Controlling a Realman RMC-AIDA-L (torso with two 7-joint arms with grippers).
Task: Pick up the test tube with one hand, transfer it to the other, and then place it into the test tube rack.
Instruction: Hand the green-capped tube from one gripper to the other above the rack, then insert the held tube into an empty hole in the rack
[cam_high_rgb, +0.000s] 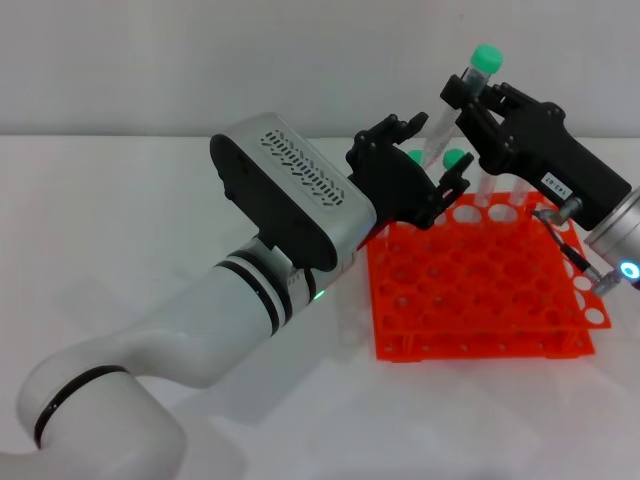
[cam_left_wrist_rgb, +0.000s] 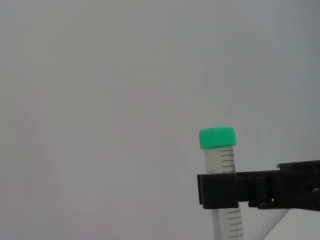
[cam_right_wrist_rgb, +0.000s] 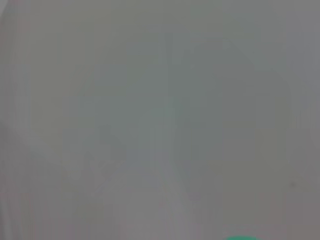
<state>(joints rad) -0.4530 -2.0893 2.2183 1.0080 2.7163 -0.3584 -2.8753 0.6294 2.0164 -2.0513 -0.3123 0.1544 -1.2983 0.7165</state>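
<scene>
Right tool (cam_high_rgb: 478, 98) clamping test tube (cam_high_rgb: 478, 72) above rack (cam_high_rgb: 480, 290), left tool (cam_high_rgb: 420, 160) seemingly open

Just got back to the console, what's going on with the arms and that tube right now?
The right end effector holds a slim clear plastic test tube with a round green cap, gripped below the cap and raised above the far edge of the bright orange plastic test tube rack. The left end effector sits close beside it over the rack's far-left corner, not gripping the tube. Other green caps show behind the left end effector. The tube is not yet in the rack.
</scene>
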